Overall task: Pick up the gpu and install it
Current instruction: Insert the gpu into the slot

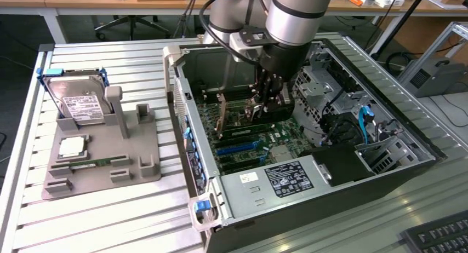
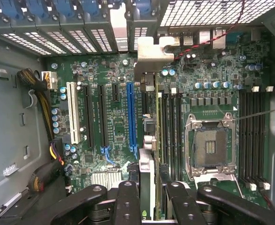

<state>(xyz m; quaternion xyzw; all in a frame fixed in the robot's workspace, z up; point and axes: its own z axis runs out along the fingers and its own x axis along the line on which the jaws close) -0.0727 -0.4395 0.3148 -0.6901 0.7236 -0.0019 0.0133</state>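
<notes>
1. On the bench (image 1: 109, 220), at the exterior view's left, a grey holder tray (image 1: 98, 171) carries a silver hard drive (image 1: 82, 106) (standing upright).
2. In the middle, the open computer case (image 1: 307, 171) lies on its side, motherboard (image 2: 114, 136) facing up.
3. Inside the case, the claw (image 1: 264, 102) is clamped on the gpu (image 2: 146, 136), held edge-down. Its long axis runs parallel to the blue slot (image 2: 131, 117) just beside it, silver bracket (image 2: 152, 54) towards the case's rear grilles.
</notes>
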